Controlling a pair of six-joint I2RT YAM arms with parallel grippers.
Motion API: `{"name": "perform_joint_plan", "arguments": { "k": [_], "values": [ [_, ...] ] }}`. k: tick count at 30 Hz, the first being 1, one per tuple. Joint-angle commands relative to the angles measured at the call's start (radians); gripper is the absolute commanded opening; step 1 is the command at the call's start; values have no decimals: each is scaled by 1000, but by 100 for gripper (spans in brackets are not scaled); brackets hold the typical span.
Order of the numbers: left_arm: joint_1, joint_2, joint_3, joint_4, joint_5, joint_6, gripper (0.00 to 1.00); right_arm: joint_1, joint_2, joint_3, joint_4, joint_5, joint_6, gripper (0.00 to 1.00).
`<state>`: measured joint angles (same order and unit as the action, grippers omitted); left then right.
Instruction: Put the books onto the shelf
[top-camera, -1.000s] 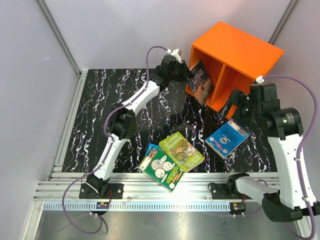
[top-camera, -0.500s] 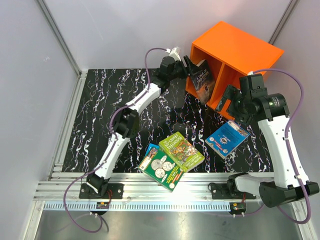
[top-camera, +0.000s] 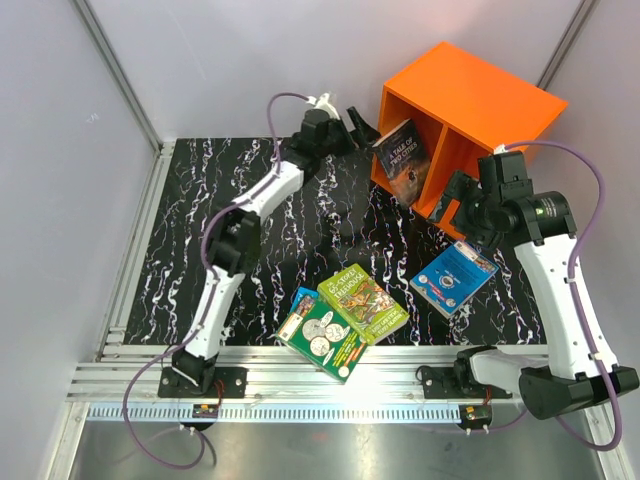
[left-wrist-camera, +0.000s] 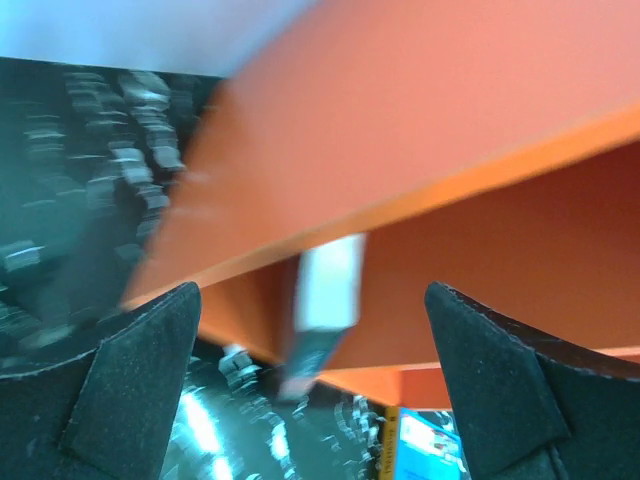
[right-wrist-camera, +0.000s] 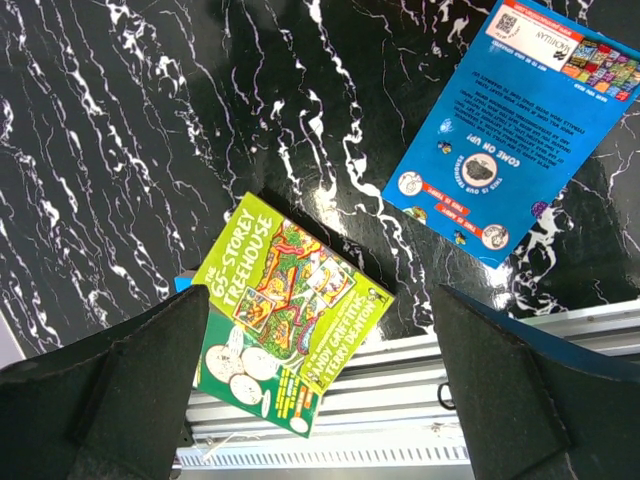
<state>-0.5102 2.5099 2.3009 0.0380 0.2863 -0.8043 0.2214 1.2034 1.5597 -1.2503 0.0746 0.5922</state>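
A second ago my left fingers (top-camera: 357, 122) were clamped on the dark book (top-camera: 403, 160) at the mouth of the shelf (top-camera: 470, 95). Since then they have spread wide and let it go. They have pulled back toward 9 o'clock and now stand apart from the cover, with a gap between. The book is free of me, leaning on its own in the opening of the left compartment, and its top edge has tipped slightly from where I held it. My left elbow has swung out toward 9 o'clock with the retreat. My right fingers (top-camera: 455, 203) have moved too, toward 10 o'clock, as the right forearm drew in and straightened up over its base.
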Motion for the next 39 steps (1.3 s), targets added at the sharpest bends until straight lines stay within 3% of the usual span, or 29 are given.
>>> {"name": "perform_joint_plan", "arguments": {
  "k": [1,6,9,10,13,15,19,24,28,39],
  "values": [
    [61,-213,-121,28,-94,37,99,-2,-42,-10,40,-18,5,100],
    [84,-345,-244,-65,-148,76,99,-2,-59,-47,77,-71,-5,100],
    [98,-431,-285,-200,-173,143,99,-2,-52,-111,149,-227,-38,100],
    [104,-463,-285,-321,-173,152,97,-4,-36,-153,178,-343,-46,100],
    [108,-528,-349,-513,-106,175,90,1,33,-235,210,-473,-49,100],
    [96,-606,-484,-524,-78,175,88,4,53,-276,244,-489,-54,100],
    [27,-837,-919,-461,-84,125,89,24,154,-342,238,-507,-81,100],
    [-43,-1057,-1158,-466,-134,74,88,110,234,-455,285,-541,-37,100],
    [-62,-1169,-1229,-507,-173,47,87,116,174,-669,454,-642,81,100],
    [-97,-1304,-1236,-627,-239,11,85,116,-11,-983,692,-647,334,100]
  ]
}}
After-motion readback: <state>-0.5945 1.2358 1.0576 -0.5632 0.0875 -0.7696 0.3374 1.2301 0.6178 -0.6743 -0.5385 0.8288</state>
